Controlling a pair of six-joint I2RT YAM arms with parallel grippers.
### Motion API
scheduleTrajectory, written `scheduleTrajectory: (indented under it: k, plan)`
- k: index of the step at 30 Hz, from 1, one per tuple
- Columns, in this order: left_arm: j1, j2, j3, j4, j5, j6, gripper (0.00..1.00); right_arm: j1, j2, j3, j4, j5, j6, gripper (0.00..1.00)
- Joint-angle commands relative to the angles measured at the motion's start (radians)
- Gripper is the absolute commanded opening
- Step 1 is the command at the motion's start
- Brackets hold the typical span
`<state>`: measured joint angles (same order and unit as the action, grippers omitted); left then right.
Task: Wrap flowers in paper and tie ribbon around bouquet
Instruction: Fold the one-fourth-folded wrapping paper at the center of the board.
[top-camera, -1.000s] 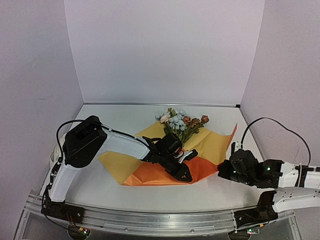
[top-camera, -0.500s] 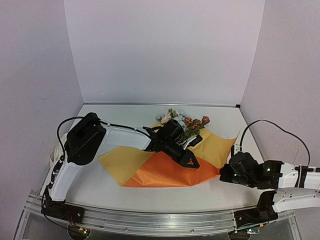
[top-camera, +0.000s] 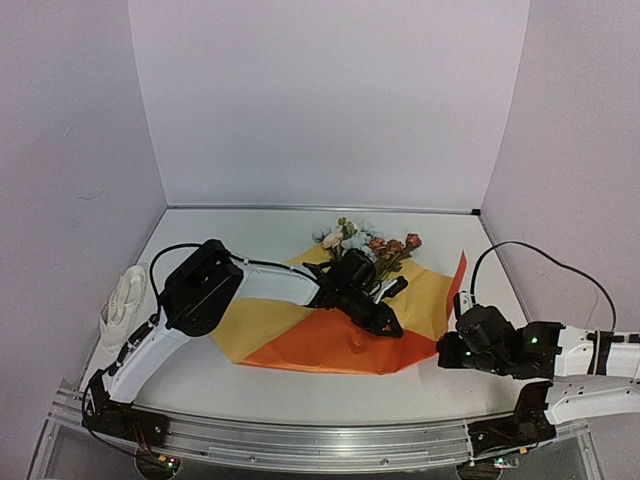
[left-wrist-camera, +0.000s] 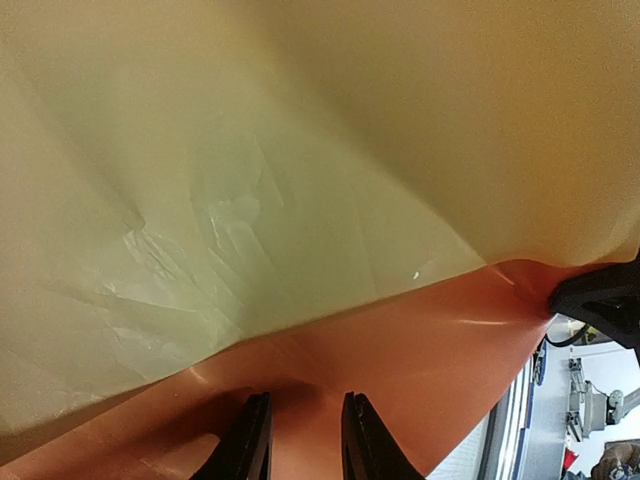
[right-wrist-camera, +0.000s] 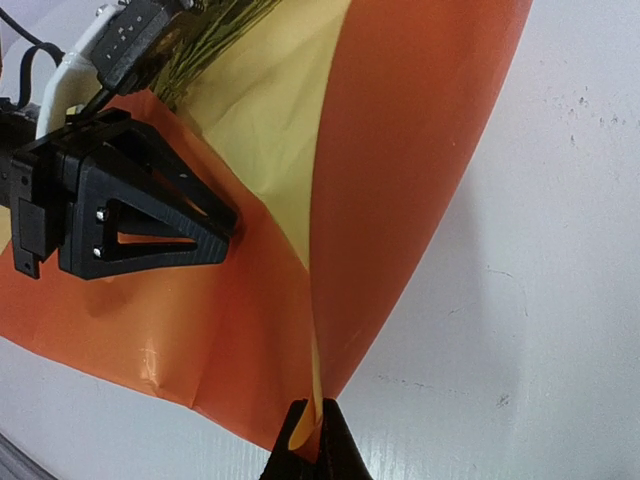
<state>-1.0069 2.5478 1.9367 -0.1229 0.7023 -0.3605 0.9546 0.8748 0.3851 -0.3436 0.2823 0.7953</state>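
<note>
Top view: the flowers (top-camera: 362, 243) show their heads clearly at the far side of the paper (top-camera: 300, 348). The stems are mostly hidden under the left gripper (top-camera: 383, 320). Heads point far, stems run near, so the axis is roughly far–near.

The paper lies mid-table (top-camera: 250, 390), long axis left–right. Yellow face is up on the far part, with an orange flap over the near side. Its right corner stands up off the surface.

The right gripper (right-wrist-camera: 312, 445) is pressed together on that corner's edge. Only the right wrist view shows this; the top view hides the tips. That view also catches green stems at upper left, cut off by the frame.

Left wrist view shows mostly paper: the left tips are slightly apart over the orange, with nothing seen between them.

The ribbon (top-camera: 124, 298) is a pale heap at the left table edge, partly behind the left arm, detail unreadable.
</note>
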Motion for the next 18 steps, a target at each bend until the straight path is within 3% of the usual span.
scheduleTrajectory:
  k: [1,6,18]
  plan:
    - [0.005,0.016,0.039,0.015,-0.091,-0.039,0.26,0.008,0.001,0.01,0.016,-0.009,-0.04,0.0]
    - [0.005,-0.028,-0.025,0.039,-0.126,-0.04,0.25,0.009,-0.011,0.029,0.018,-0.013,-0.054,0.0]
    - [0.005,0.013,0.003,-0.029,-0.218,-0.064,0.21,0.052,0.032,0.131,0.078,-0.055,-0.105,0.0]
